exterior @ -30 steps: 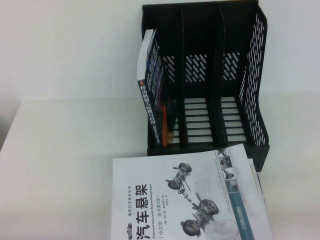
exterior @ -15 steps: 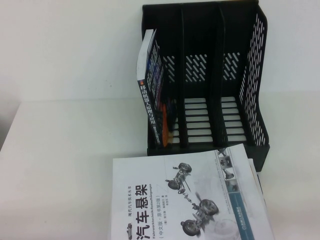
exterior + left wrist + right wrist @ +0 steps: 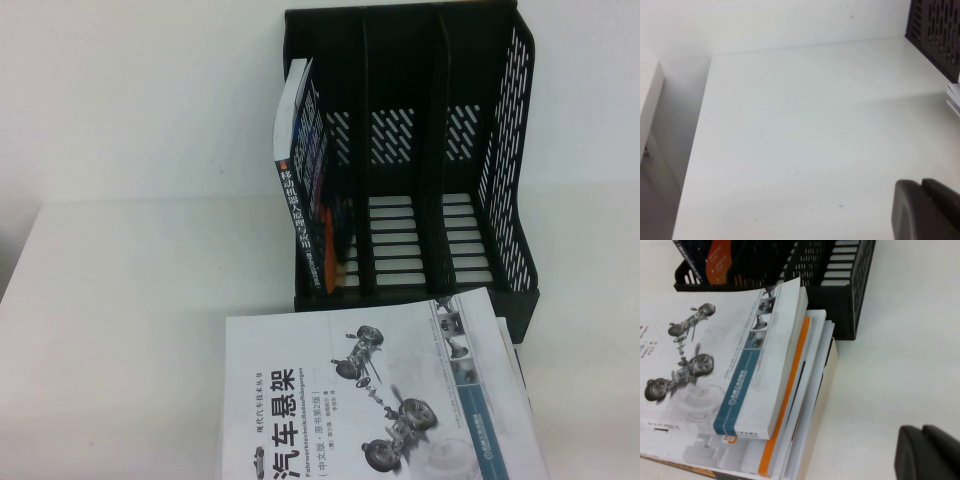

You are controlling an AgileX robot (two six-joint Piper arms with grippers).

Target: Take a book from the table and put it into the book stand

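Placement looks complete: the book [image 3: 308, 180] stands tilted in the leftmost slot of the book stand [image 3: 500, 150], while the left gripper [image 3: 927, 210] and right gripper [image 3: 927, 452], both closed, sit low over the table [image 3: 130, 300], so nothing but parking seems left.

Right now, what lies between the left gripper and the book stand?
In the left wrist view, only bare table lies between the left gripper and the book stand. The right gripper hangs beside the book pile.
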